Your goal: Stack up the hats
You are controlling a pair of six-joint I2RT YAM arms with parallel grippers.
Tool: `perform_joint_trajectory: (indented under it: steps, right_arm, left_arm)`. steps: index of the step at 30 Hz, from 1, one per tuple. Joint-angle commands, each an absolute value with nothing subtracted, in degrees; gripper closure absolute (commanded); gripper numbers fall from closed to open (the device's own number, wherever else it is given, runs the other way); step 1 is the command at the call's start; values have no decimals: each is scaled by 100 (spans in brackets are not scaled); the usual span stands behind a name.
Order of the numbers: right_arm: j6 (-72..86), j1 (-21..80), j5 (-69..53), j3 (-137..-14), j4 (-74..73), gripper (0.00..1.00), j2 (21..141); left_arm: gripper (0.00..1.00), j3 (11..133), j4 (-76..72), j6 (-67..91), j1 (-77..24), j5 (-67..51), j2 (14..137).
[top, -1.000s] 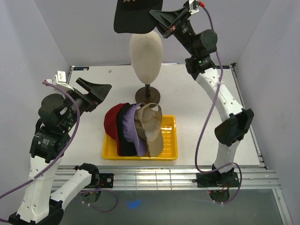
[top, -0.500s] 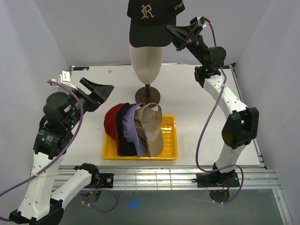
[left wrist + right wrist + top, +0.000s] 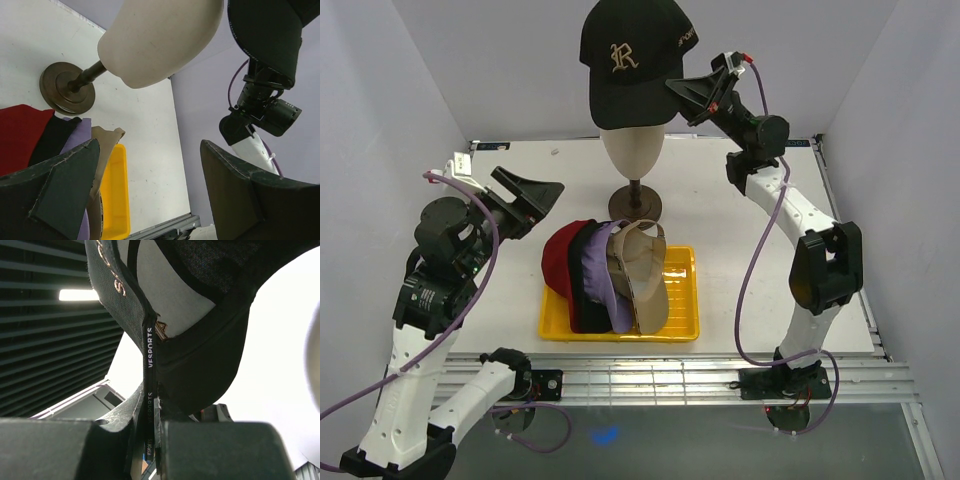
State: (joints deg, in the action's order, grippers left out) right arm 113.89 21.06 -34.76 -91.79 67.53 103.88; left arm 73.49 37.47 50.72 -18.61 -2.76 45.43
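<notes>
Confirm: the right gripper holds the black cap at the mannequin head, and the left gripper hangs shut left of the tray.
The left gripper is open, not shut, as the left wrist view shows. Otherwise right: the right gripper holds the black cap at the mannequin head, and the left hangs left of the tray.

left gripper [image 3: 542, 200] spread wide, hovering; right gripper [image 3: 673, 95] raised high, pinching black cap [image 3: 630, 60]

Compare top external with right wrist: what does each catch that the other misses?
Top external only: the yellow tray of nested caps and the open left gripper. Right wrist only: the inside of the black cap, its strap pinched between the fingers, a ceiling light. Both: the black cap, held by the shut right gripper.
</notes>
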Motion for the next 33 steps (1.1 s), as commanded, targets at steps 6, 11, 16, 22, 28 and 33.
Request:
perform_joint_trajectory:
  steps: [6, 11, 16, 22, 28, 33]
  right_arm:
    - [13140, 2101, -3524, -8781, 7637, 92, 10634]
    - [13315, 2083, -3472, -8491, 7971, 92, 10731]
    - [13394, 2013, -3480, -8218, 8208, 92, 10740]
    - [13526, 1890, -3445, -7823, 8472, 92, 10688]
    - [13562, 1881, -3454, -7585, 8683, 92, 10696]
    - [13430, 1881, -3577, -7409, 8684, 92, 10670]
  left_arm:
    - [9, 7321, 3727, 5063, -1872, -281, 4456]
    - [9, 7321, 3762, 5054, -1872, -281, 4474]
    - [9, 7304, 3771, 5027, -1872, -272, 4482]
    - [9, 7242, 3771, 5036, -1872, -281, 4491]
    - [9, 7181, 3779, 5045, -1872, -272, 4500]
    - [9, 7137, 3779, 5036, -1872, -255, 4491]
